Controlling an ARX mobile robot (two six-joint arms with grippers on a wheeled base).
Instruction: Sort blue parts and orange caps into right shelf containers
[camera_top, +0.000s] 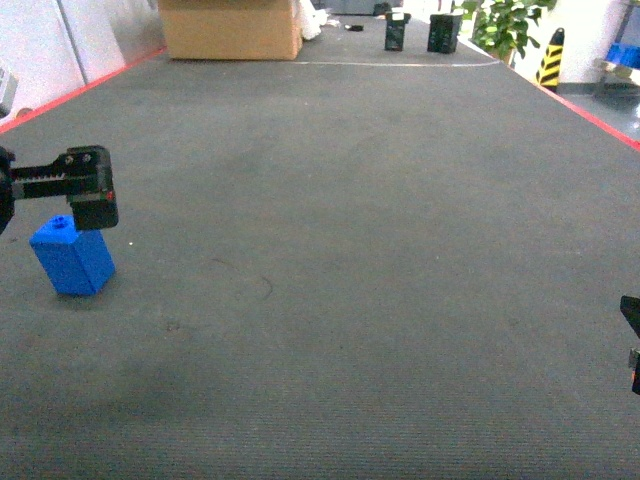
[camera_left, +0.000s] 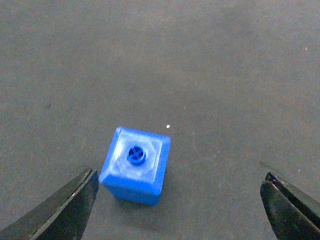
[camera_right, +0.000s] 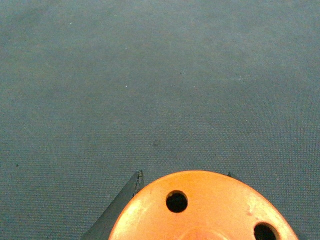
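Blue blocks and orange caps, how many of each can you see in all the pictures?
Blue blocks: 1, the blue part on the floor between the open left pincer's fingers.
Orange caps: 1, the orange cap right up close at the right pincer.
Total: 2

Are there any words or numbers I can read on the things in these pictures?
None can be read.
Blue part: no writing shows.
Orange cap: only its top with holes shows, no numbers.
Cardboard box: no print to read.
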